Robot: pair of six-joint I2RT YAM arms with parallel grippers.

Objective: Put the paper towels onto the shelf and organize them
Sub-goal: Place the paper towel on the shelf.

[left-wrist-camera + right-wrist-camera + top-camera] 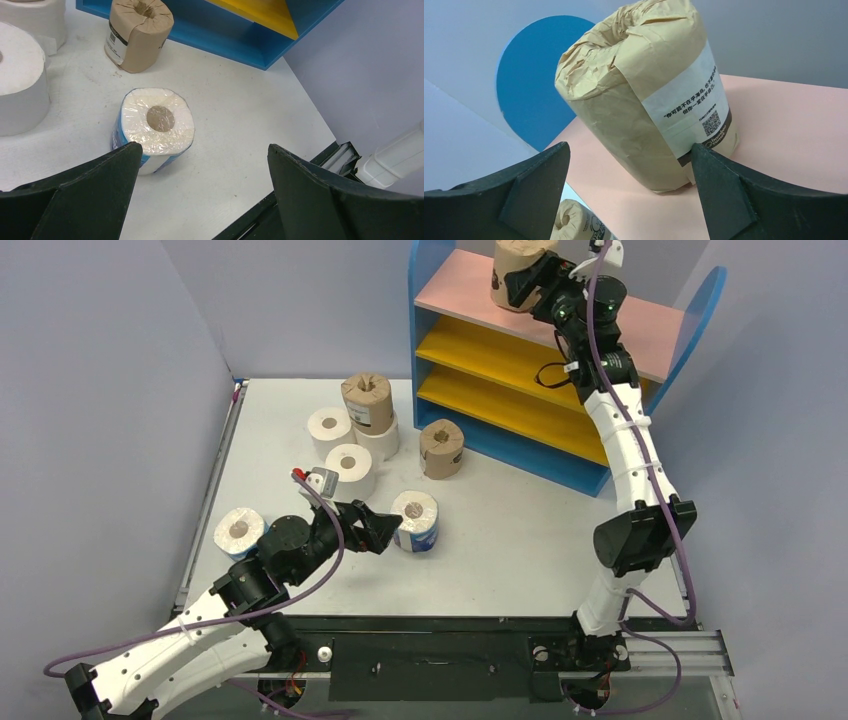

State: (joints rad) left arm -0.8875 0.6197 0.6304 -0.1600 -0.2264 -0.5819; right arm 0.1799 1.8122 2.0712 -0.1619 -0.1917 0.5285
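The shelf stands at the back right with blue sides, a pink top board and yellow lower boards. One brown-wrapped paper towel roll stands upright on the pink board. My right gripper is open just in front of it, one fingertip by the roll's label. My left gripper is open high over the table, its left fingertip beside a blue-and-white wrapped roll that stands just ahead.
On the table are a brown roll stacked on a white one, another brown roll, two white rolls and a blue-and-white roll near the left edge. Grey walls close in both sides.
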